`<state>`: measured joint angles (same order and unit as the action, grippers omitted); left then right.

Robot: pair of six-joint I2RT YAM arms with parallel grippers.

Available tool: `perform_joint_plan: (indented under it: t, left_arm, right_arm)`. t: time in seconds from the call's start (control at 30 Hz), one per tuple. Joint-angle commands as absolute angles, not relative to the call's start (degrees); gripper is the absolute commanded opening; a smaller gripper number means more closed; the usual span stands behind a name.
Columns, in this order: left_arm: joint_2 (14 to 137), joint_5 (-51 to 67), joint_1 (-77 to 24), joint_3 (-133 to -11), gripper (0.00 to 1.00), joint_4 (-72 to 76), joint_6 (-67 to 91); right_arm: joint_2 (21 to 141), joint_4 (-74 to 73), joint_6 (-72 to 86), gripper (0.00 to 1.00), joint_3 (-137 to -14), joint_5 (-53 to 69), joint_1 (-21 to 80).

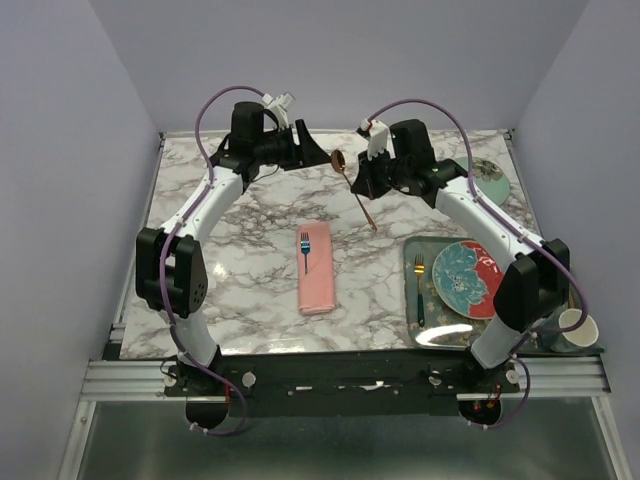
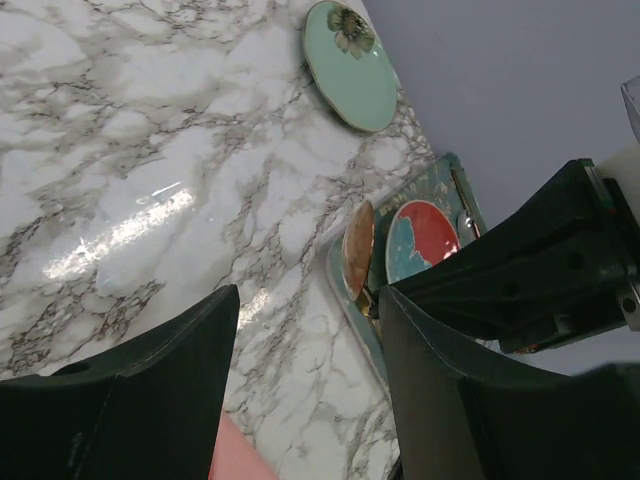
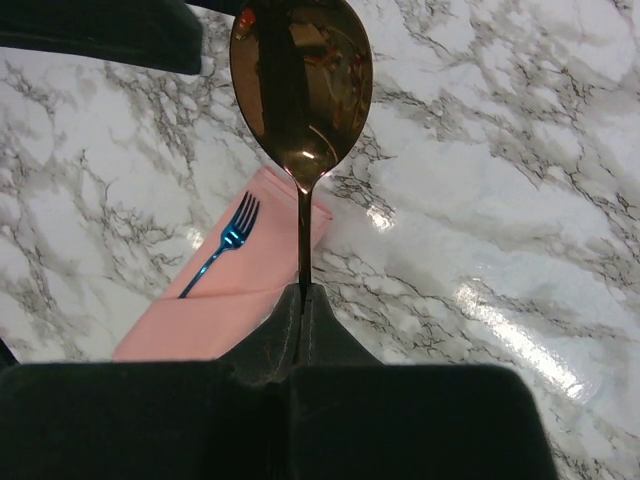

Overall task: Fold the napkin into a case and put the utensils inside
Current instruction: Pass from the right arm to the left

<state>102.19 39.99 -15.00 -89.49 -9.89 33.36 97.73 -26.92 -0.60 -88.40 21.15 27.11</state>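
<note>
Napkin is lying near the middle of the marble table, already folded into a narrow case. In the top view its long side is running from 12 to 6 o'clock. A small blue fork is resting on the far half of it, close to the 9 o'clock edge, with the tines pointing to 12 o'clock. Whether the handle is going under a fold, I cannot tell.

The right gripper is pinching the thin handle of the copper-gold spoon, with both fingers pressing together on it and the bowl standing out in front of them. In the top view the spoon is being held above the table at about 1 o'clock from the case, well apart from it. Its bowl is pointing toward 11 o'clock and the handle end toward 5 o'clock.

The left gripper is facing the spoon from the 9 o'clock side, its jaws standing wide apart and holding nothing. In its own wrist view the spoon bowl is showing just beside one finger, and I cannot tell if they are touching.

At 3 o'clock from the case a tray is carrying a red and teal plate. A gold-headed fork with a teal handle is lying along its 9 o'clock side. A mint-green plate is lying at about 2 o'clock, partly behind the right arm, and a cup is standing at about 4 o'clock
</note>
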Motion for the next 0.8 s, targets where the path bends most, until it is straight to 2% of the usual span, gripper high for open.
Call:
perform_joint_plan:
  t: [0.0, 0.27, 0.37, 0.4, 0.47, 0.5, 0.53, 0.57, 0.63, 0.67, 0.77]
  left_arm:
    - [99.5, 42.4, -16.0, -88.5, 0.65, -6.8, 36.9]
    - [100.1, 43.3, -17.3, -88.2, 0.50, -7.7, 37.5]
    - [100.8, 43.3, -17.3, -89.2, 0.34, -9.1, 36.7]
    - [101.2, 43.2, -17.3, -89.5, 0.22, -10.2, 36.1]
    - [101.6, 42.8, -17.3, -90.0, 0.05, -11.5, 35.4]
    - [101.8, 42.4, -17.3, -90.2, 0.00, -13.1, 33.8]
    - [102.3, 42.1, -17.1, -90.9, 0.00, -14.1, 32.6]
    - [102.5, 42.7, -16.7, -90.9, 0.00, -14.8, 31.7]
    - [103.2, 46.9, -15.6, -91.1, 0.00, -15.1, 27.9]
    - [103.5, 49.0, -14.4, -91.1, 0.00, -15.0, 26.1]
    - [105.5, 57.4, -11.9, -91.8, 0.00, -16.1, 18.2]
  right_arm:
    - [93.5, -23.2, -4.5, 0.00, -86.4, 22.7, 29.1]
    - [92.7, -22.7, -5.4, 0.01, -84.9, 22.3, 30.1]
    - [92.7, -22.7, -5.5, 0.00, -84.8, 22.1, 30.7]
    - [92.7, -22.8, -5.4, 0.01, -84.9, 22.2, 30.7]
    - [93.1, -22.8, -4.9, 0.01, -85.2, 23.0, 30.9]
    - [93.3, -22.9, -4.1, 0.01, -85.9, 23.5, 30.9]
    - [94.0, -24.2, -3.8, 0.05, -86.7, 23.8, 30.8]
    - [94.5, -25.1, -3.3, 0.22, -87.4, 24.2, 30.8]
    - [95.2, -29.1, -1.9, 0.47, -90.2, 24.4, 30.7]
    - [95.9, -30.7, -1.5, 0.69, -91.1, 27.9, 29.6]
    - [96.6, -36.0, -0.4, 0.90, -93.2, 35.3, 26.5]
